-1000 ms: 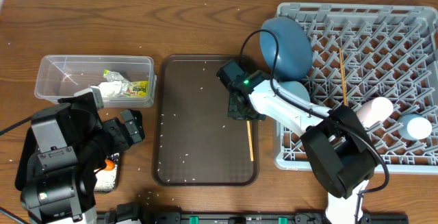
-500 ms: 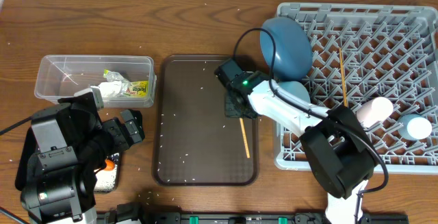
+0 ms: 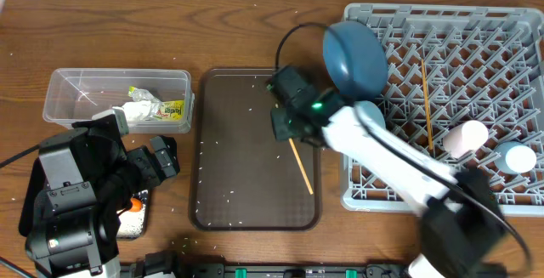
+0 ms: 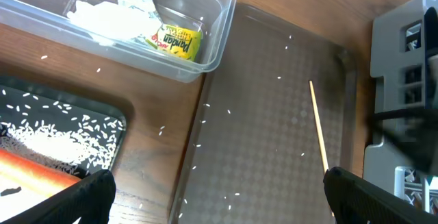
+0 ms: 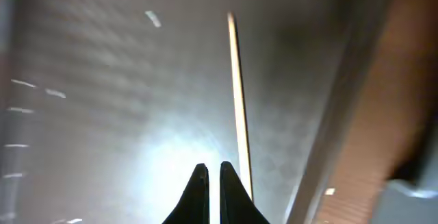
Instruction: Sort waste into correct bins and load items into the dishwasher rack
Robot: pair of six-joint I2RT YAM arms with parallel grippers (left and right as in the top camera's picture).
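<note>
The right claw (image 5: 213, 175) hangs over the brown tray (image 5: 102, 114). Its two fingers are drawn together with only a sliver between them and nothing held. A chopstick (image 5: 238, 107) lies flat on the tray well below the fingers, running away from the tips. Loose rice grains (image 5: 152, 18) dot the tray around it.

Right of the tray sits the grey rack (image 3: 476, 48). A blue plate (image 3: 353, 57) stands at its left edge and a second chopstick (image 3: 425, 91) lies among the pegs. A pinkish cup (image 3: 466, 136) and a light-blue cup (image 3: 514, 156) sit toward its right side.

On the other side of the tray, the left claw (image 4: 219, 183) is spread wide and empty above the worktop (image 3: 255, 23). Near it, the clear tub (image 4: 212, 53) holds the wrapper (image 4: 174, 42) and the napkin (image 4: 102, 18). The black tray (image 4: 68, 101) carries a heap of rice (image 4: 41, 138) and the carrot (image 4: 34, 172).
</note>
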